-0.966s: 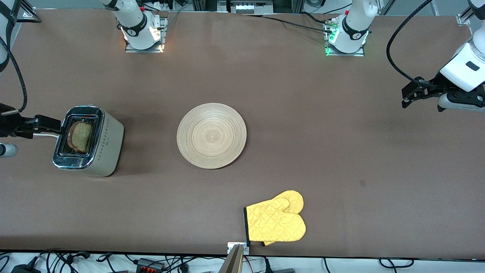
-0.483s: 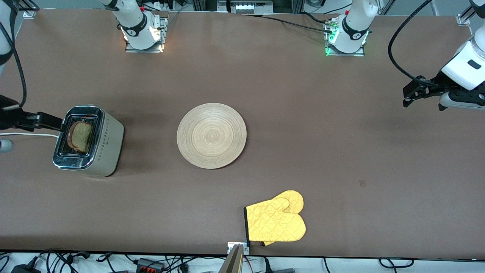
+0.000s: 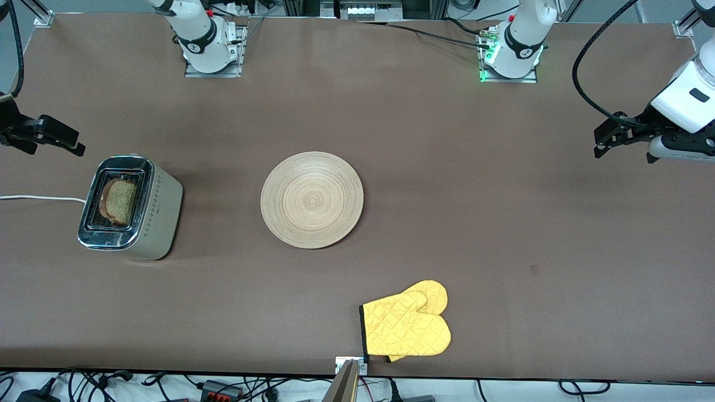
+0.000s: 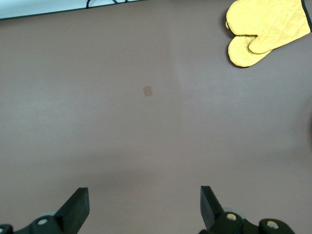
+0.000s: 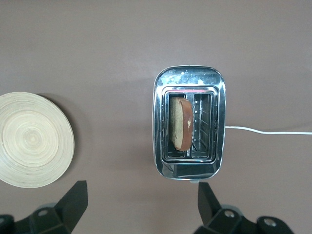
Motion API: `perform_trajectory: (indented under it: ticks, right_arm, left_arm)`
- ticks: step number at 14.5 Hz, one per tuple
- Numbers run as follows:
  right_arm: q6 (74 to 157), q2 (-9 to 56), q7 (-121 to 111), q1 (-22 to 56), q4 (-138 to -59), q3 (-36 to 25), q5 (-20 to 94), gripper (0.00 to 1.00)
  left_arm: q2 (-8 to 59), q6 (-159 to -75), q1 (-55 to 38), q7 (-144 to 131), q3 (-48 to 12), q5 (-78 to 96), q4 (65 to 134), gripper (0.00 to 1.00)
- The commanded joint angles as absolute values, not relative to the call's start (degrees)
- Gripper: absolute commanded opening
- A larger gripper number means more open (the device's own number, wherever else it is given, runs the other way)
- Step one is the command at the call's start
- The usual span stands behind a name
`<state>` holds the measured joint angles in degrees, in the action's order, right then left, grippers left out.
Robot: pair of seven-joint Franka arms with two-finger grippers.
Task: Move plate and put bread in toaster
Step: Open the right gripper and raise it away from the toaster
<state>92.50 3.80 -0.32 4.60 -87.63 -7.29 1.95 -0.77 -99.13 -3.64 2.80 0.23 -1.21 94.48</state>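
The toaster (image 3: 159, 209) stands toward the right arm's end of the table, and the bread (image 3: 118, 201) sits upright in one of its slots. The right wrist view shows the toaster (image 5: 189, 168) from above with the bread (image 5: 181, 123) in it. The plate (image 3: 311, 199) lies bare mid-table; it also shows in the right wrist view (image 5: 34, 140). My right gripper (image 3: 55, 148) is open and empty, in the air beside the toaster, apart from it (image 5: 141, 207). My left gripper (image 3: 623, 151) is open and empty, over bare table at the left arm's end (image 4: 144, 209).
A yellow oven mitt (image 3: 406, 325) lies near the table's front edge, nearer to the front camera than the plate; it also shows in the left wrist view (image 4: 265, 29). The toaster's white cord (image 3: 33, 197) trails off the table's end.
My right gripper has drawn away from the toaster's end and risen, moving toward the robots' side of the table. The bread stays in the slot. The left gripper has hardly moved.
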Motion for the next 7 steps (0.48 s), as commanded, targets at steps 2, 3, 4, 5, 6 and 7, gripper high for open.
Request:
perform_trajectory:
  ticks: [2, 3, 4, 5, 6, 7]
  right_arm:
    - [93.9, 2.8, -1.9, 4.0, -89.6, -6.6, 1.1, 1.00]
    - [93.7, 2.8, -1.9, 4.0, -89.6, -6.5, 1.1, 1.00]
    - [93.4, 2.8, -1.8, 3.9, -89.6, -6.6, 1.5, 1.00]
    - [93.4, 2.8, -1.8, 3.8, -89.7, -6.6, 1.4, 1.00]
    - [92.9, 2.8, -1.8, 3.8, -89.7, -6.6, 1.4, 1.00]
    - [92.6, 3.2, -1.9, 3.5, -89.6, -6.8, 1.5, 1.00]
  left_arm:
    - [-1.6, -99.6, -3.6, 3.3, 0.2, -1.8, 95.3, 1.00]
    - [-1.7, -99.6, -3.6, 3.3, 0.2, -1.8, 95.3, 1.00]
    - [-1.7, -99.6, -3.5, 3.3, 0.3, -1.8, 95.3, 1.00]
    - [-1.6, -99.7, -3.6, 3.3, 0.3, -1.8, 95.2, 1.00]
    - [-1.6, -99.7, -3.6, 3.3, 0.3, -1.8, 95.2, 1.00]
    - [-1.6, -99.6, -3.6, 3.3, 0.2, -1.8, 95.2, 1.00]
